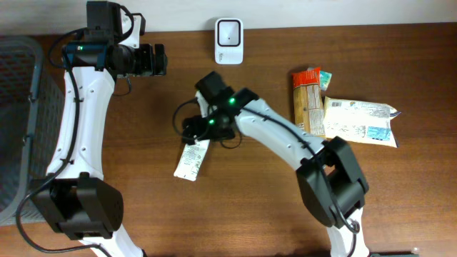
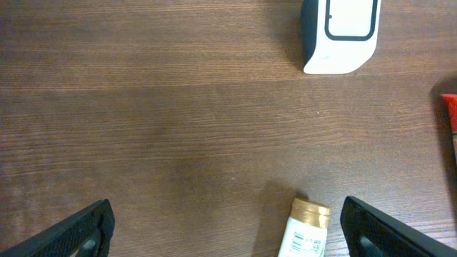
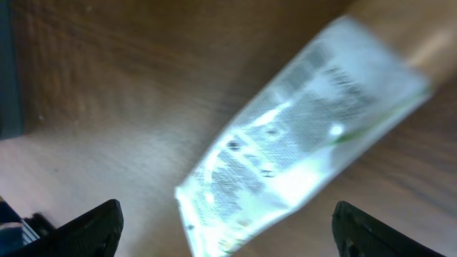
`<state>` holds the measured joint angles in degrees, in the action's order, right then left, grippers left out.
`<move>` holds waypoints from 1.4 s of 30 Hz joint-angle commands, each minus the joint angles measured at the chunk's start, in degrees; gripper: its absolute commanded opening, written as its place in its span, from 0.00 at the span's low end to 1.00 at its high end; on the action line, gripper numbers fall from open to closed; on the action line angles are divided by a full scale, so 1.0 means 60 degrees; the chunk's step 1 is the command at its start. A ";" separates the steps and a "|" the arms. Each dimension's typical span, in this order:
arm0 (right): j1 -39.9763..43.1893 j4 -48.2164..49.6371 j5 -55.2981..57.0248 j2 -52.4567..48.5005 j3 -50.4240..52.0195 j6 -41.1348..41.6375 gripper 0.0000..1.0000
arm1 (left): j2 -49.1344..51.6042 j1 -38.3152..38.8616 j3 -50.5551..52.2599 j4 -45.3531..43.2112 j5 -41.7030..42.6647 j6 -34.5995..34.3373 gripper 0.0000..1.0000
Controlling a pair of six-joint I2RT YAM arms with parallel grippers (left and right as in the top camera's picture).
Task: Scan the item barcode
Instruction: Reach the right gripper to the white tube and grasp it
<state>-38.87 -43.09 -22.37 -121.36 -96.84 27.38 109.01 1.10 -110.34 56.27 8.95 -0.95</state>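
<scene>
From overhead, you look down on a brown wood-grain table (image 1: 400, 207) with a grey mesh basket (image 1: 18, 107) at its left edge. A white scanner (image 1: 228, 41) stands near the far edge. The white pouch (image 1: 191, 158) lies flat near the middle, slanted, its upper end just under the right gripper (image 1: 194, 134). Well to the right lie an orange packet (image 1: 308, 100) and a flat white packet (image 1: 360, 121), touching each other. The left gripper (image 1: 158, 59) hangs left of the scanner, well apart from the pouch.

On the left wrist view, you get bare, finely grained wood. The scanner's rounded white body with its dark-framed window sits top right. The pouch's gold-coloured end pokes in at the bottom edge, nearer the right-hand finger. Both dark fingers (image 2: 78, 230) sit in the bottom corners, spread wide with nothing between them.

At the right wrist, the picture is blurred. You can make out the pouch as a glossy white sachet with grey print, lying slantwise on the wood. The fingers (image 3: 86, 228) stand far apart in the bottom corners, clear of it.
</scene>
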 commanded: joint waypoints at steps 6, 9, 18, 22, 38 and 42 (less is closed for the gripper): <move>-0.0630 0.0484 0.0277 -0.0761 -0.0073 0.1220 0.91 | 0.0000 -0.0007 -0.0007 -0.0015 0.0000 0.0022 0.99; -0.0805 0.0637 0.0273 -0.0965 -0.0073 0.1355 0.92 | 0.0000 -0.0007 -0.0007 -0.0015 0.0004 0.0022 0.99; -0.1016 0.1118 0.0382 -0.1304 -0.0073 0.1450 0.91 | 0.0000 -0.0007 -0.0007 -0.0015 0.0000 0.0022 0.99; -0.0871 0.0353 0.0386 -0.1300 -0.0076 0.1009 0.85 | 0.0000 -0.0007 -0.0007 -0.0015 0.0004 0.0022 0.99; 0.0226 -0.0350 -0.0277 -0.1180 -0.0087 0.1115 0.84 | 0.0000 -0.0007 -0.0007 -0.0015 0.0000 0.0022 0.99; -0.0270 -0.0277 0.1107 -0.1304 -0.0084 0.1647 0.84 | 0.0000 -0.0007 -0.0007 -0.0015 0.0000 0.0022 0.99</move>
<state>-39.29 -44.77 -21.17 -128.25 -97.60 35.00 108.99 1.10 -110.34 56.27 8.95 -0.95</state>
